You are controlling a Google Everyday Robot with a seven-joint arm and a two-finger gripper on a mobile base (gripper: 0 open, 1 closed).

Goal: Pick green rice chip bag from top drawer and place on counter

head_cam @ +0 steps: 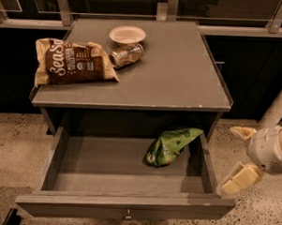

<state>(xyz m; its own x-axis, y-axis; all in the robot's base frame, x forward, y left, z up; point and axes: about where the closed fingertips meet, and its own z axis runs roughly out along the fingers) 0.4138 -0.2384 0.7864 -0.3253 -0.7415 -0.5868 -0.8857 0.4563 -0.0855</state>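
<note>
One green rice chip bag (170, 146) is what you have in the top drawer (127, 205), which stands open; the bag lies crumpled in the right rear part, close to the drawer's right wall. Your gripper (231, 158) hangs outside the drawer, just beside its right front corner and over the speckled floor (18, 142), with its two pale fingers (241, 177) spread apart and nothing between them. It touches neither bag nor drawer. On the counter (180, 74) above you see a brown SeaSo bag (70, 62) at the left, a pale bowl (127, 35) near the back edge, and a can (126, 55) lying on its side just in front of the bowl.
</note>
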